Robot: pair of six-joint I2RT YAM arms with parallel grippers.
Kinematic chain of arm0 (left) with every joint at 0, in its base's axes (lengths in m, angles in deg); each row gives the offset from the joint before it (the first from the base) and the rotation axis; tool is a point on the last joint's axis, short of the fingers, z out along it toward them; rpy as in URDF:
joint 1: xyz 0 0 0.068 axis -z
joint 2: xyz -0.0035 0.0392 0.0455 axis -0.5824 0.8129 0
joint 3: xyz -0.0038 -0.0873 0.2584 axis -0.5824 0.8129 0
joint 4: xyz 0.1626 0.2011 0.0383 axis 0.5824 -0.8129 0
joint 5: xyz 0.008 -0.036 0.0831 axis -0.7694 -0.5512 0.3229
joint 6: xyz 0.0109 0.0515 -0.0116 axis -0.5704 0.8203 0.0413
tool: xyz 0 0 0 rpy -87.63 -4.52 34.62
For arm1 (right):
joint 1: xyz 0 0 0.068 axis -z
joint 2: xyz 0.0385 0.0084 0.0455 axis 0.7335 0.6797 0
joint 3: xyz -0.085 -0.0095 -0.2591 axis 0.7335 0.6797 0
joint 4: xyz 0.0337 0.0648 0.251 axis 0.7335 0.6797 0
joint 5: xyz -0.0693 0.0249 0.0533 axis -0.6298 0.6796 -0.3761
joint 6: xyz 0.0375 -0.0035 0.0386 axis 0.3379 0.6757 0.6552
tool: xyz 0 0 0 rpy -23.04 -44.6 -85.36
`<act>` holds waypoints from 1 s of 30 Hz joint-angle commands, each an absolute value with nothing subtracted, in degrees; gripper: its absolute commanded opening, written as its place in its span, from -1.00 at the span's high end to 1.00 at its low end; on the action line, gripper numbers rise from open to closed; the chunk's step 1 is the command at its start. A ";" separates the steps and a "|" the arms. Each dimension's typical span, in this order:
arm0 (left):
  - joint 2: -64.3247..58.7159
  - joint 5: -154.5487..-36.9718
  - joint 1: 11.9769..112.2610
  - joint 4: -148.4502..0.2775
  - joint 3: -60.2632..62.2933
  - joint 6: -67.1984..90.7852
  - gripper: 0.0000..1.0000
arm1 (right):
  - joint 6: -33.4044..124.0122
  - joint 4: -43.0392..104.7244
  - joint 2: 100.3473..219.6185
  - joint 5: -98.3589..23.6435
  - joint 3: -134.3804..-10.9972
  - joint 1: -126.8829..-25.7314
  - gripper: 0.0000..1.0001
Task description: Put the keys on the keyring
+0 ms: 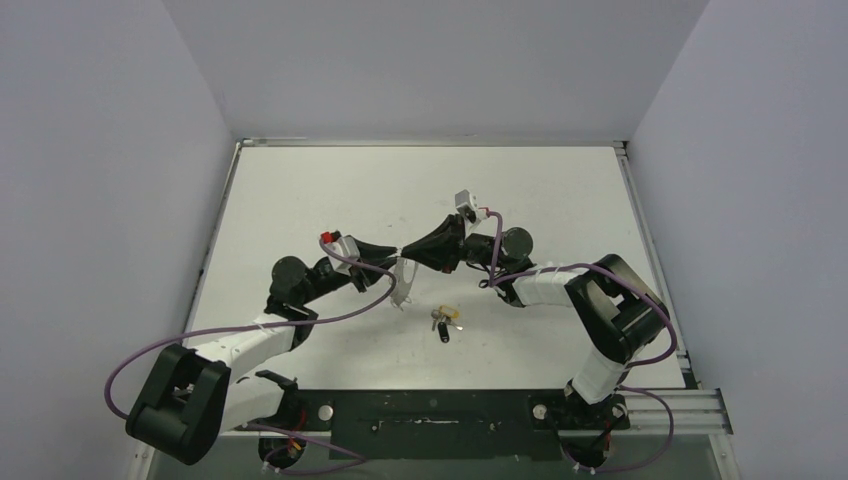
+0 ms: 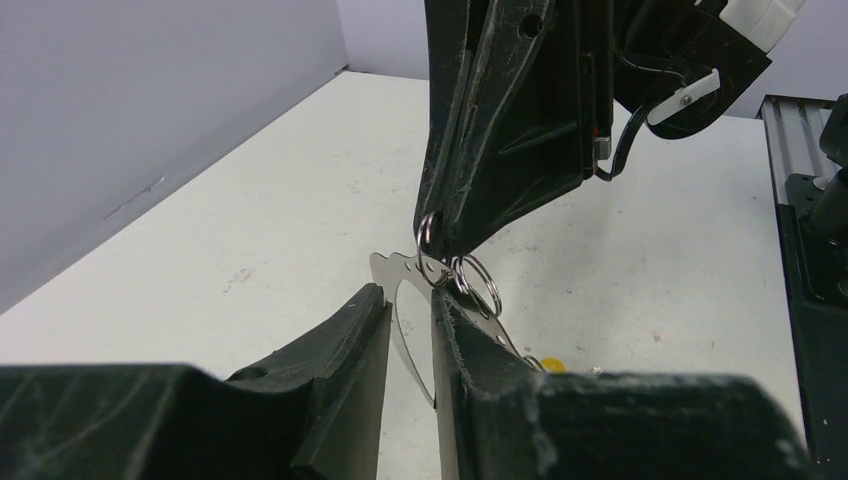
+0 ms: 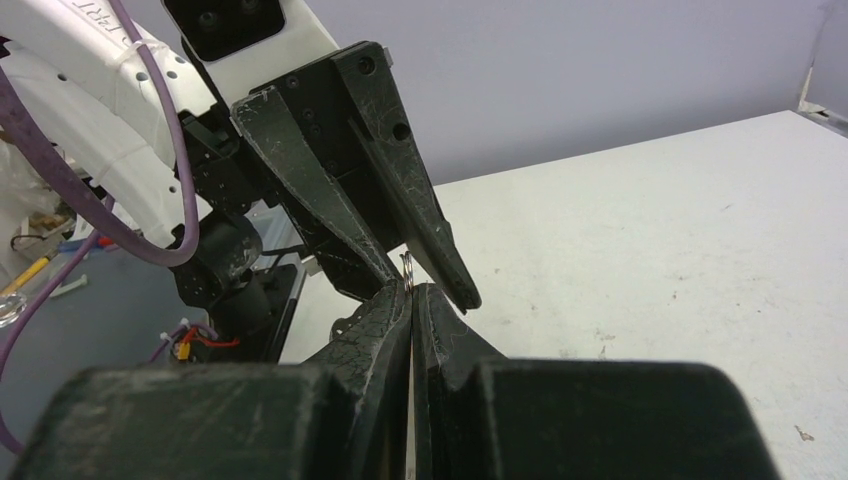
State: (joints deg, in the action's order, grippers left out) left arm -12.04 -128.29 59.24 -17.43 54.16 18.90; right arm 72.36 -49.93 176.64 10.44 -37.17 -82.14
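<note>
Only the overhead view shows the black-headed key [image 1: 438, 324].

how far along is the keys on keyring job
Done: the keyring is up off the table. In hand: the right gripper is shut on one of its small rings, the left gripper straddles it. Left: both keys lie on the table, none threaded.

Bright, even light; soft shadows; fg blurry

Keyring [image 2: 398, 268] silvery; yellow-orange-head key [image 1: 452, 313], blk-head key [image 1: 438, 322]; table [image 1: 560, 200] white; cables [image 1: 300, 322] purple; walls [image 1: 100, 200] pale grey.
</note>
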 commanded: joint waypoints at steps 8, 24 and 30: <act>-13.14 -129.76 59.61 -13.25 52.25 17.48 0.41 | 72.51 -55.09 175.86 11.25 -39.25 -82.48 1.00; -14.42 -130.61 59.61 -13.52 52.97 18.36 0.50 | 72.50 -55.01 175.87 11.23 -38.90 -82.69 1.00; -13.02 -128.81 59.61 -13.53 52.87 19.15 0.73 | 72.75 -55.03 175.61 11.57 -38.72 -82.76 1.00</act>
State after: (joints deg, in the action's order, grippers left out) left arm -13.68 -129.91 59.28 -15.94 54.18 18.29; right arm 72.62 -50.63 176.64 10.97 -37.17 -82.14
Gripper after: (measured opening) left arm 0.161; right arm 0.029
